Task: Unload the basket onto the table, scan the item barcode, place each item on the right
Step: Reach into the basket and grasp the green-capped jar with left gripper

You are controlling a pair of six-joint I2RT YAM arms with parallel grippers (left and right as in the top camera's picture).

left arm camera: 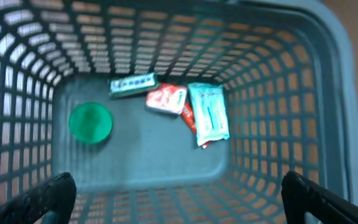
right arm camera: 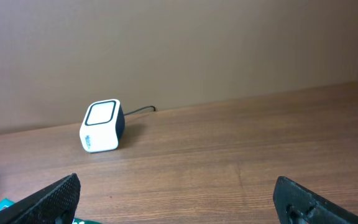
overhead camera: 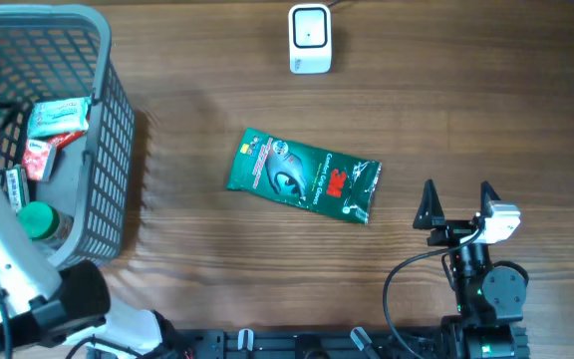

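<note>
Green packet (overhead camera: 302, 177): probably light, floppy, slick; pinch at a crimped end. Left pincer (left arm camera: 182, 198) and right pincer (overhead camera: 458, 204) both gape, empty.

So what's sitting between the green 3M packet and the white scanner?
Nothing. In the overhead view, only bare wooden table lies between the green packet and the white scanner.

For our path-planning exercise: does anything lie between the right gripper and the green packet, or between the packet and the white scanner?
Nothing visible does. Only bare table separates the right gripper from the green packet, and the packet from the white scanner. The basket stands left of both paths.
</note>
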